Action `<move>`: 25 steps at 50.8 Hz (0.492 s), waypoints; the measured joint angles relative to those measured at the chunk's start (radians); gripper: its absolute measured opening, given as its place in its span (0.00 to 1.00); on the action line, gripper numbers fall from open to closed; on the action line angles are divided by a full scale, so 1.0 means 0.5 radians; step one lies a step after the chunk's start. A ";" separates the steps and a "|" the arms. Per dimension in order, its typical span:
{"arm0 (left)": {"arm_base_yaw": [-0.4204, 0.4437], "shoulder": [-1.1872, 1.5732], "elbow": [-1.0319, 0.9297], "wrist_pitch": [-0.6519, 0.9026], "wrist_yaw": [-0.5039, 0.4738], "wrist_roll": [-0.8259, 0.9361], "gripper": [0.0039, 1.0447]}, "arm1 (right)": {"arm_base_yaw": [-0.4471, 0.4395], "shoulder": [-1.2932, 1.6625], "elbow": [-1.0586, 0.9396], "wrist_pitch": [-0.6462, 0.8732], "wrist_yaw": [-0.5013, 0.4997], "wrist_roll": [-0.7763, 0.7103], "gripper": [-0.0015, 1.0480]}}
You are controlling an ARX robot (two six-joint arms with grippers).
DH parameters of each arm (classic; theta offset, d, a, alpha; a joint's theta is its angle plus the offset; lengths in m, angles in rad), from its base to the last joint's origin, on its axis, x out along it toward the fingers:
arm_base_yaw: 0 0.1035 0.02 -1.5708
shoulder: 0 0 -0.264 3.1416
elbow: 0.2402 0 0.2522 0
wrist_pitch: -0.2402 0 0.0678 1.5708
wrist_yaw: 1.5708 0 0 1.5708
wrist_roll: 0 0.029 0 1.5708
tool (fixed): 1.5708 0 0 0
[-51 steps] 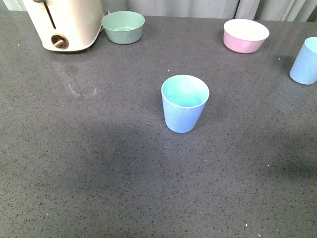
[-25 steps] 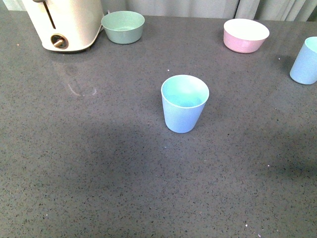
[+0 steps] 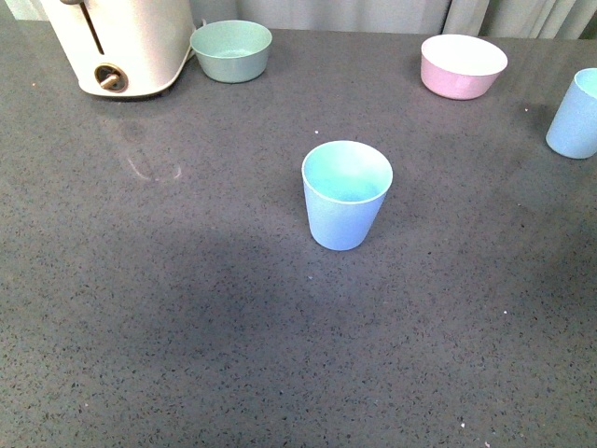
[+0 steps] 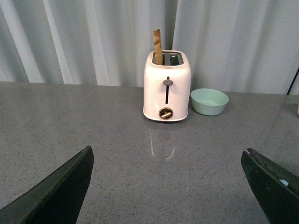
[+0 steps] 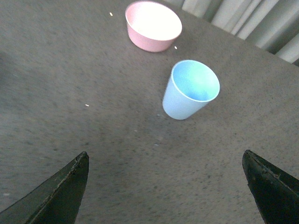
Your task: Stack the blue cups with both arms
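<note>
One blue cup (image 3: 346, 196) is seen upright near the middle of the grey bench (image 3: 168, 317), its open end up and nothing touching it. The second blue cup (image 3: 574, 117) is stood at the far right, partly cut off by the edge of the front view and well apart from the first. A pink bowl (image 3: 463, 66) is placed towards the back, near the second blue cup but not touching it. A green bowl (image 3: 231, 50) is set just beside a cream toaster (image 3: 121, 42) at the back left, and a slice of toast (image 4: 158, 46) is held upright in one slot. The left claw (image 4: 167, 149) is spread wide over bare bench, pointed at the toaster, with nothing gripped. The right claw (image 5: 165, 152) is likewise spread wide, pointed towards the second blue cup, which is not reached by its fingers.
</note>
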 joint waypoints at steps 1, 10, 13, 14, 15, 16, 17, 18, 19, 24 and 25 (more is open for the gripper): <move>-0.001 0.000 0.000 0.000 0.000 -0.001 0.92 | 0.008 0.090 0.063 -0.001 0.016 -0.034 0.91; -0.001 0.000 0.000 0.000 0.000 -0.001 0.92 | 0.120 0.716 0.626 -0.152 0.133 -0.309 0.91; 0.000 0.000 0.000 0.000 0.000 -0.001 0.92 | 0.164 0.838 0.768 -0.206 0.175 -0.365 0.91; -0.001 0.000 0.000 0.000 -0.001 -0.001 0.92 | 0.179 0.880 0.813 -0.215 0.194 -0.377 0.91; 0.000 0.000 0.000 0.000 0.000 -0.001 0.92 | 0.191 0.909 0.846 -0.220 0.210 -0.393 0.91; -0.001 0.000 0.000 0.000 0.000 -0.001 0.92 | 0.212 0.963 0.910 -0.244 0.227 -0.413 0.91; -0.001 0.000 0.000 0.000 0.000 -0.001 0.92 | 0.225 0.997 0.949 -0.266 0.233 -0.422 0.91; -0.001 0.000 0.000 0.000 0.000 -0.001 0.92 | 0.238 1.029 0.985 -0.283 0.243 -0.429 0.91; -0.001 0.000 0.000 0.000 0.000 -0.001 0.92 | 0.259 1.080 1.038 -0.304 0.251 -0.432 0.91; -0.001 0.000 0.000 0.000 0.000 -0.001 0.92 | 0.319 1.209 1.154 -0.365 0.267 -0.446 0.91; -0.001 0.000 0.000 0.000 0.000 -0.001 0.92 | 0.327 1.225 1.168 -0.371 0.271 -0.449 0.91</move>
